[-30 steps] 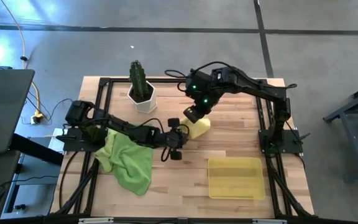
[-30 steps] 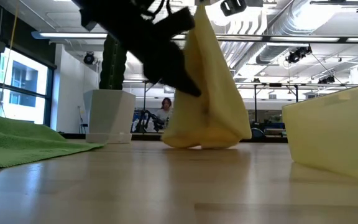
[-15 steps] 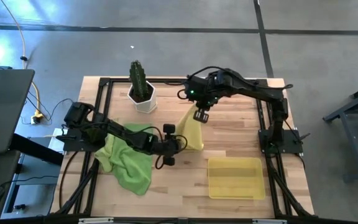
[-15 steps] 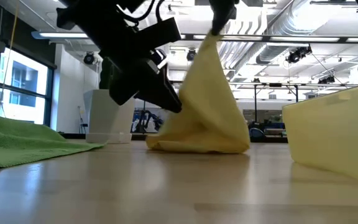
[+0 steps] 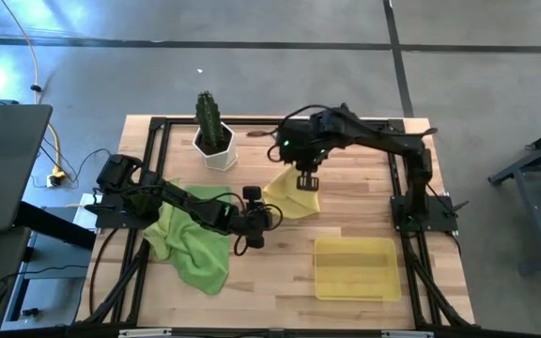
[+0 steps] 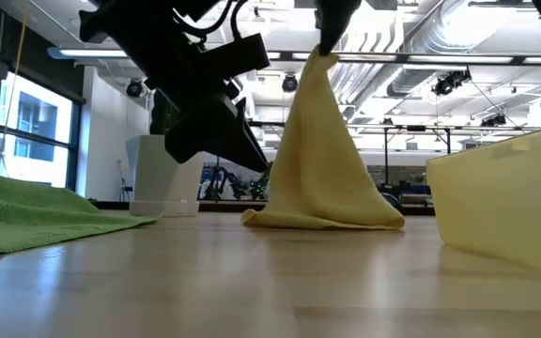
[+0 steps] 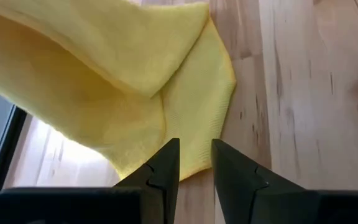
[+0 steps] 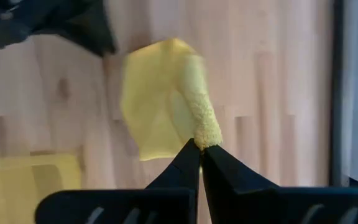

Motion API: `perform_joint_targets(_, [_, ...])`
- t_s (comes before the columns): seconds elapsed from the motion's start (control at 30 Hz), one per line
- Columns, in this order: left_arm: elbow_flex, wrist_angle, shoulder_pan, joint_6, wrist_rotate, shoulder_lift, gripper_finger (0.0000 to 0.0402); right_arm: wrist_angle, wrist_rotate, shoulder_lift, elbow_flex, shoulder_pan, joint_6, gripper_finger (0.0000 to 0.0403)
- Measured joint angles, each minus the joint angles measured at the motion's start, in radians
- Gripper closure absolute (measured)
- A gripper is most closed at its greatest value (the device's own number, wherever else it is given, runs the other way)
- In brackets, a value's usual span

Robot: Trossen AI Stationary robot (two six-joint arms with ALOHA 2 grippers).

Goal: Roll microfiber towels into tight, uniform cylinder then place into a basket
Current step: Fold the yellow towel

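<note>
Wooden table (image 5: pixel 346 211) carries everything. Lime green towels (image 5: pixel 195 239) lie crumpled at its left side, under the left arm. The translucent yellow basket (image 5: pixel 356 268) sits at the front right, nothing in it. A white cactus pot (image 5: pixel 216 147) stands at the back. The yellow towel (image 6: pixel 325 160) hangs tent-like (its lower edge pooled on the wood) from the right gripper (image 8: pixel 199 148), pinched shut on one corner. The left gripper (image 7: pixel 195 155) hovers at the towel's hem, fingers slightly apart, holding nothing.
</note>
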Motion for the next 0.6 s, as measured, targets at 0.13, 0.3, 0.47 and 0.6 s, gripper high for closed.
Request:
perform_joint_targets(0.13, [0.0,0.003,0.0,0.0,-0.012,0.0,0.0319,0.025,0.045,-0.035,-0.059,-0.013,0.015,0.0403])
perform_joint_targets(0.3, [0.0,0.008,0.0,-0.001,-0.013,0.0,0.0319,0.201,0.042,-0.161,-0.395,-0.022,0.014,0.0403])
perform_joint_targets(0.47, [0.0,0.042,0.006,-0.004,-0.014,0.0,0.0319,0.554,0.01,-0.384,-0.789,-0.022,0.036,0.0403])
perform_joint_targets(0.6, [0.0,0.118,0.029,-0.04,-0.005,0.0,0.0319,0.789,0.006,-0.527,-1.063,-0.022,0.15,0.0403])
